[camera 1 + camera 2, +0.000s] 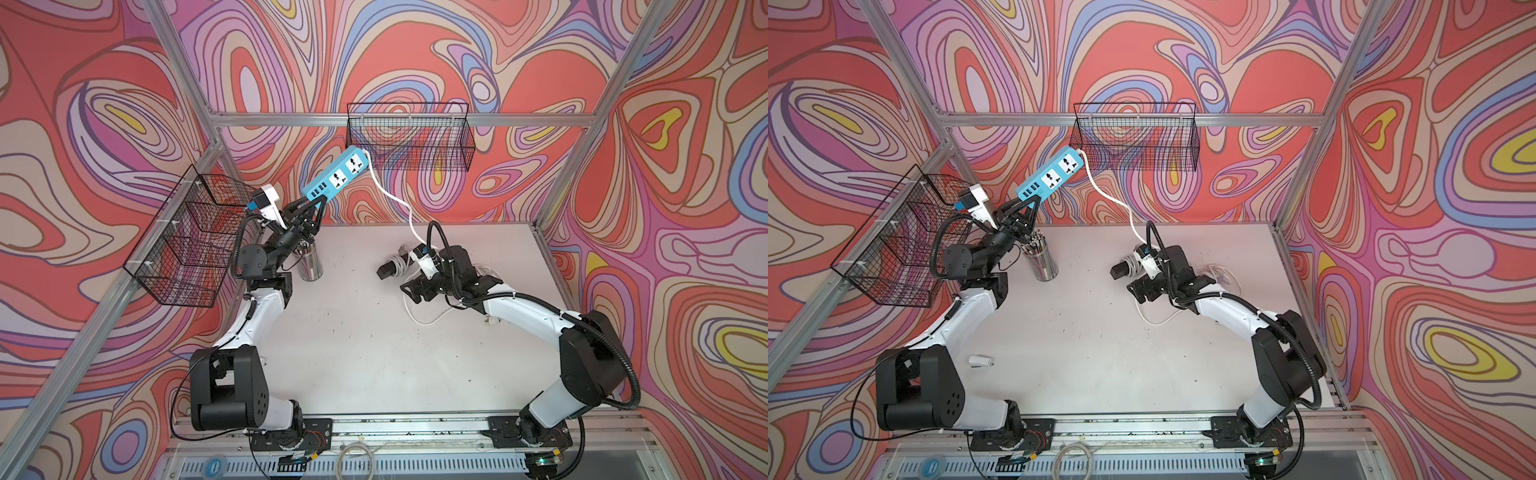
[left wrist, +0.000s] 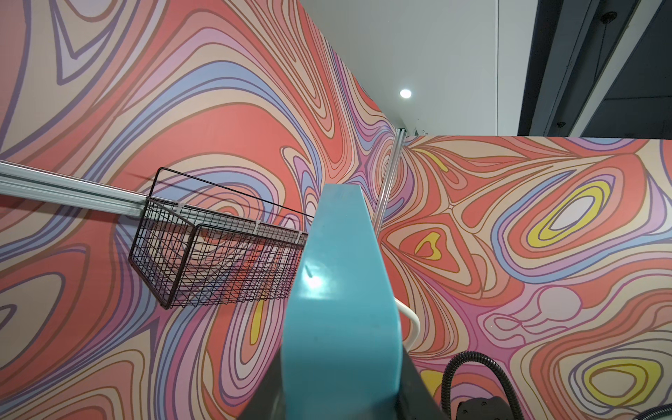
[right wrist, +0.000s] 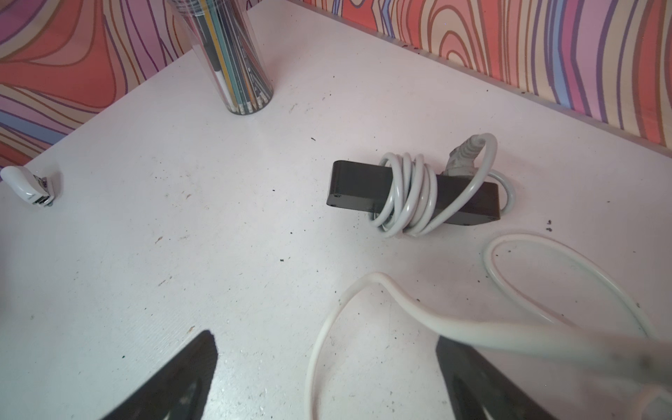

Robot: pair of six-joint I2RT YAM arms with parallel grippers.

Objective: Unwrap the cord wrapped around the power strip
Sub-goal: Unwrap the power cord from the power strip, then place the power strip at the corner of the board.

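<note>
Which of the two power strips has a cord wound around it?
The black power strip on the table; the blue one, held aloft, has its cord hanging loose.

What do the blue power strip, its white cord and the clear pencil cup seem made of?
Blue power strip: likely hard glossy plastic; light glints off its casing. White cord: probably smooth rubbery sheathing, bending in soft loops. Clear pencil cup: transparent plastic or glass, can't tell; pencils show through.

Bright, diffuse light fills both top views, leaving faint shadows on the white table point(image 1: 353, 332). A round ceiling lamp point(image 2: 405, 93) puts glare on the glossy teal plastic power strip point(image 2: 338, 327). Close to the black fingers point(image 3: 174, 378), the white cord point(image 3: 545, 338) blurs.
</note>
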